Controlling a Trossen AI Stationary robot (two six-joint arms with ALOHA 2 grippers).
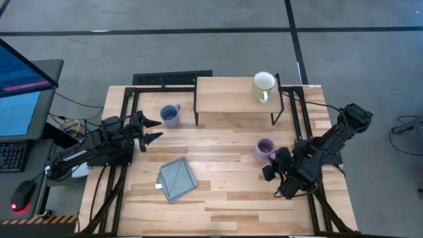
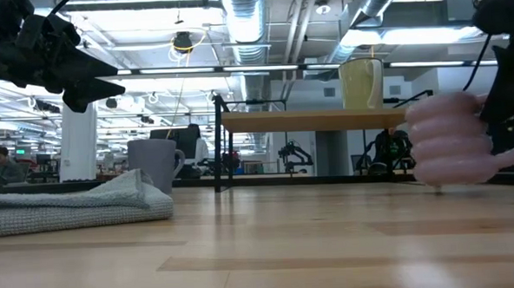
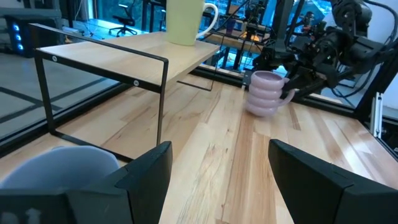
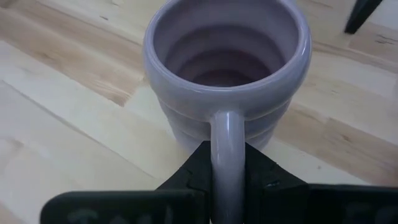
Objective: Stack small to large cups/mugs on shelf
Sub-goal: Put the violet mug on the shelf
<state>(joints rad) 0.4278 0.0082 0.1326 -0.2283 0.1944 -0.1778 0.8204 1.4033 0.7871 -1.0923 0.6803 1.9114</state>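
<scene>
The lavender mug (image 1: 265, 149) is on the table's right side, in front of the shelf (image 1: 225, 99), with my right gripper (image 1: 277, 160) shut on its handle. A cream mug (image 1: 263, 86) stands upright on the shelf's right end. The dusty blue mug (image 1: 170, 116) stands on the table left of the shelf. My left gripper (image 1: 153, 129) hovers open just beside it, nearer the table's left edge, with nothing between its fingers (image 3: 149, 177). My right gripper pinches the lavender mug's handle (image 4: 227, 140) between its two fingers (image 4: 198, 169), which lie across the handle's loop. The fingers come slanting down from the table's near right side. The mug stays upright, mouth up; whether its base is clear of the table I cannot tell.
A grey-blue folded cloth (image 1: 177, 179) lies on the table near its front, left of centre. The shelf stands on thin black legs (image 3: 163, 106). Black frame rails (image 1: 125, 106) run along the table's left and right sides. A monitor and keyboard (image 1: 13, 155) sit beyond the left edge.
</scene>
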